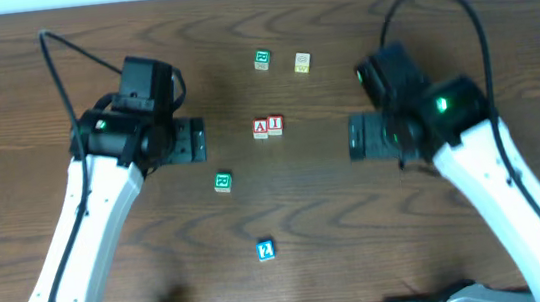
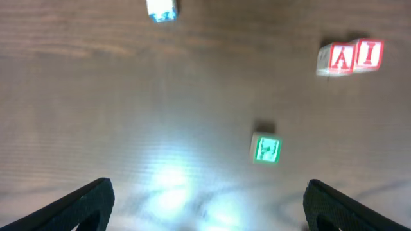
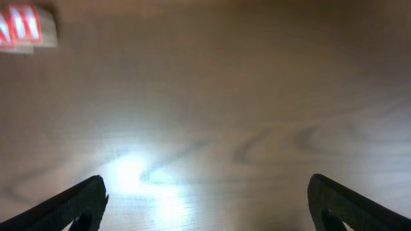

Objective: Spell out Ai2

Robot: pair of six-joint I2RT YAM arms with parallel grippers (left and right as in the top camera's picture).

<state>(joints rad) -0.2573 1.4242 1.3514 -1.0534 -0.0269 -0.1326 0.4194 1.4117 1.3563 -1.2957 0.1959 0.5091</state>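
The first two letters are down. The red A block (image 1: pixel 260 127) and the red I block (image 1: pixel 275 124) sit side by side, touching, in the middle of the surface (image 1: pixel 437 13), with the A toward my left arm and the I toward my right. I judge that as two of three characters done.

What is left is the 2. The blue block (image 1: pixel 266 250) near the front edge, well apart from the pair, shows what looks like a 2 from overhead, though the print is small and I would not swear to it. It needs to end up just beside the I, on my right-hand side of it.

Three other blocks lie loose. One green block (image 1: pixel 222 182) is between the pair and the blue one, and a second green block (image 1: pixel 261 59) and a pale block (image 1: pixel 302 62) lie beyond the pair. I cannot read their faces.

My left jaws are spread wide with nothing between them, above bare wood, with the nearer green block ahead in the wrist view. My right jaws are likewise wide apart and empty, and only the red pair shows at the corner of that view.
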